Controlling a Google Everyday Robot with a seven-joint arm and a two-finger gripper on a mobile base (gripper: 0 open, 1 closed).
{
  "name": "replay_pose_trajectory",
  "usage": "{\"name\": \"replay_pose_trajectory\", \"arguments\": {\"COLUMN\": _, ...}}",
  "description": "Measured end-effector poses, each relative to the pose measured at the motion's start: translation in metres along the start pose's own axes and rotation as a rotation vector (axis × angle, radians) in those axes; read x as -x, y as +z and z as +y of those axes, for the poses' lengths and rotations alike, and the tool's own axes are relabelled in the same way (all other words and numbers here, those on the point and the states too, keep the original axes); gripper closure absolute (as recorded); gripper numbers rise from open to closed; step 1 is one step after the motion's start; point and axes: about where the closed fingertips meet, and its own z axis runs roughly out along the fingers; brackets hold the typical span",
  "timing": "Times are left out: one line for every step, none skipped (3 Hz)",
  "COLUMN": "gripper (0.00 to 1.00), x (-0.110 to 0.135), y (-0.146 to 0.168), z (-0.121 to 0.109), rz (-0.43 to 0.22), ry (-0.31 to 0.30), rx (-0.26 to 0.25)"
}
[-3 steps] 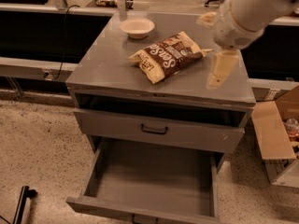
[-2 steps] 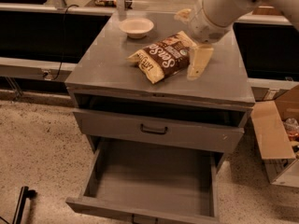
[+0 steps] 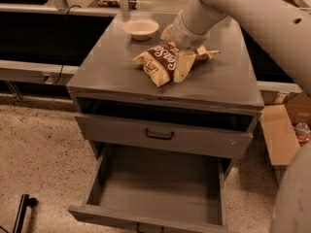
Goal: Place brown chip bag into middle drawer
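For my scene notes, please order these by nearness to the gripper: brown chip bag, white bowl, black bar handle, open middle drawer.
1. Crinkly brown-and-cream chip bag: beneath the open gripper, on the grey cabinet top.
2. Round white bowl: rear left of that top.
3. Black bar handle: on the upper drawer, below.
4. Grey metal middle drawer: pulled out, lowest.

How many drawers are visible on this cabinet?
2. The upper drawer, black handle, is shut; the middle drawer below it is pulled out. More may sit below frame. The gripper is at the brown chip bag on the cabinet top.
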Motion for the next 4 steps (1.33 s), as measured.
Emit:
{"name": "replay_pose_trajectory", "arguments": {"gripper": 0.41, "x": 0.001, "y": 0.030, "z": 0.002, "rz": -0.005, "ry": -0.001, "rx": 0.052}}
{"name": "replay_pose_trajectory", "arguments": {"gripper": 0.66, "x": 0.005, "y": 0.039, "z": 0.002, "rz": -0.011, "ry": -0.010, "rx": 0.065}}
{"name": "replay_pose_trajectory", "arguments": {"gripper": 0.89, "x": 0.011, "y": -0.008, "z": 0.003, "rz": -0.064, "ry": 0.092, "rx": 0.025}}
{"name": "replay_pose_trajectory", "arguments": {"gripper": 1.00, "x": 0.009, "y": -0.082, "z": 0.024, "rz": -0.137, "ry": 0.275, "rx": -0.004}}
